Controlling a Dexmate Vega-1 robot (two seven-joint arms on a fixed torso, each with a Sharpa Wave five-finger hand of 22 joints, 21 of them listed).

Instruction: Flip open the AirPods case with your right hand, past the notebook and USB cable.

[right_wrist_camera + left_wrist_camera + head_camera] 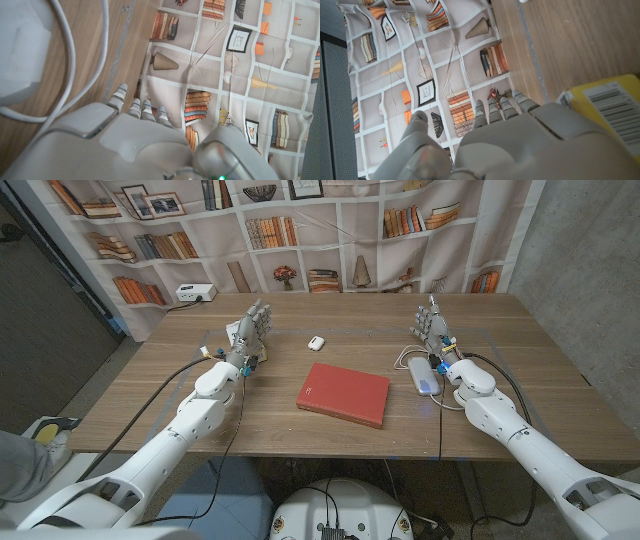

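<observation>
The small white AirPods case [317,342] lies at mid-table, beyond the far edge of the red notebook [343,393]; whether its lid is up is too small to tell. A white USB cable [409,361] loops round a white power bank [421,373] to the right of the notebook. My right hand [433,327] points forward, held level above the table, just past the power bank, fingers apart and holding nothing, well to the right of the case. The cable [70,60] and power bank [20,45] lie beside that hand [125,145]. My left hand [250,332] points forward, held level above the table, left of the case, empty.
A white socket box [193,293] sits at the table's back left edge. A yellow item with a barcode label [610,107] lies close beside my left hand [520,140]. A bookshelf-print curtain [330,230] hangs behind the table.
</observation>
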